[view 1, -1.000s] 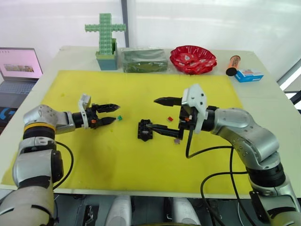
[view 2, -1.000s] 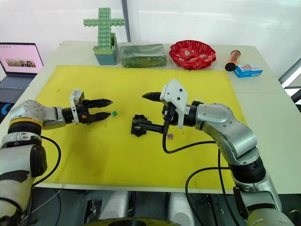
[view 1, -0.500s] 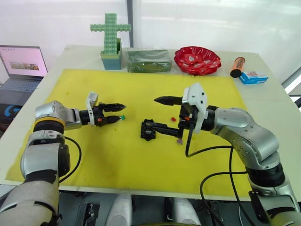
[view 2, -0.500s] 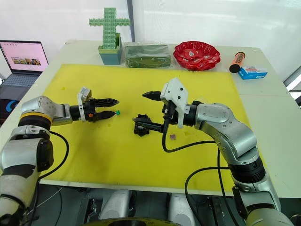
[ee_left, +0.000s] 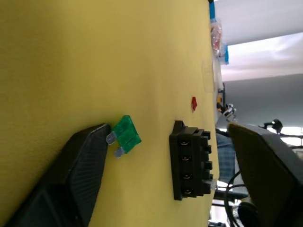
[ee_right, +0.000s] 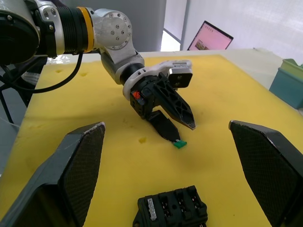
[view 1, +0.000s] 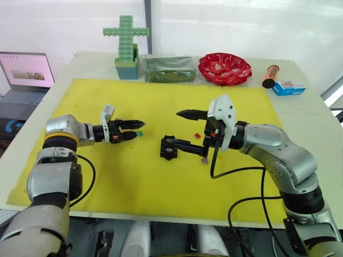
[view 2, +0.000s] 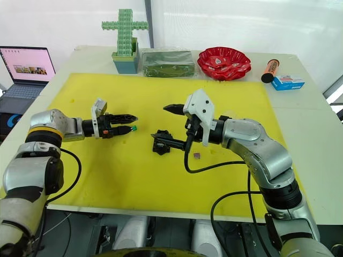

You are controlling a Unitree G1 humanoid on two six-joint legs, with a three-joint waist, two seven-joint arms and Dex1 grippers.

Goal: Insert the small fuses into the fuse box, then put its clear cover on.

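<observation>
The black fuse box [view 1: 169, 148] lies mid-mat on the yellow mat [view 1: 134, 182]. My right gripper [view 1: 177, 129] stands wide open over it, both fingers held level, well above the box. A red fuse [view 1: 197, 135] and a purplish fuse [view 1: 204, 160] lie just right of the box. The green fuse [view 1: 140, 133] lies left of the box. My left gripper [view 1: 138, 128] is open around it, one finger [ee_left: 80, 165] touching its blades. The fuse box [ee_left: 191, 161] lies slightly nearer me than the green fuse [ee_left: 127, 136]. The clear cover shows faintly on the mat, past the red fuse.
Along the table's back stand a green block cross in a teal holder [view 1: 126, 40], a dark green box [view 1: 166, 68], a red bowl [view 1: 224, 68], an orange tube [view 1: 268, 75] and a blue carton [view 1: 288, 87]. A laptop [view 1: 24, 80] sits off the left edge.
My left gripper has reached a little to the right, up to the green fuse. The right arm and the fuse box have stayed put. The camera shifted early on.
</observation>
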